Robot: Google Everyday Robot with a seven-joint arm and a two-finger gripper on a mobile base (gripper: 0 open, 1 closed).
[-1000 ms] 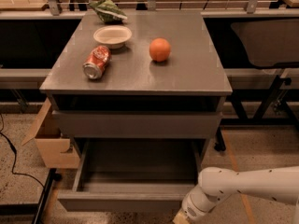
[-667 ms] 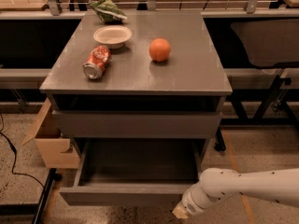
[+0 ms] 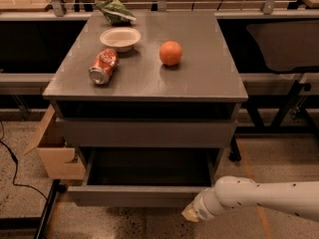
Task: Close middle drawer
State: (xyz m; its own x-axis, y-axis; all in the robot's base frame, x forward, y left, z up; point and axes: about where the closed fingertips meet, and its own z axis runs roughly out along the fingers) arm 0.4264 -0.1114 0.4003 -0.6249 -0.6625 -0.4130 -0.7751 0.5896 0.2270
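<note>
The middle drawer (image 3: 134,195) is a wide, shallow dark-grey drawer with a plain front. It stands pulled partly out of the cabinet, and its dark inside (image 3: 149,166) looks empty. Above it is the taller grey drawer front (image 3: 144,132), pushed in. The lowest drawer is out of view. My gripper (image 3: 192,214) is at the end of the white arm (image 3: 259,198), low at the right. It sits against the right end of the middle drawer's front, near the floor.
On the cabinet top (image 3: 199,78) lie a red soda can (image 3: 103,66) on its side, a white bowl (image 3: 120,37), an orange (image 3: 170,53) and a green bag (image 3: 115,11). A cardboard box (image 3: 52,151) stands at the left, with a black cable (image 3: 15,168) on the floor.
The middle drawer has slid inward, toward the cabinet. My gripper and arm have moved forward with its front.
</note>
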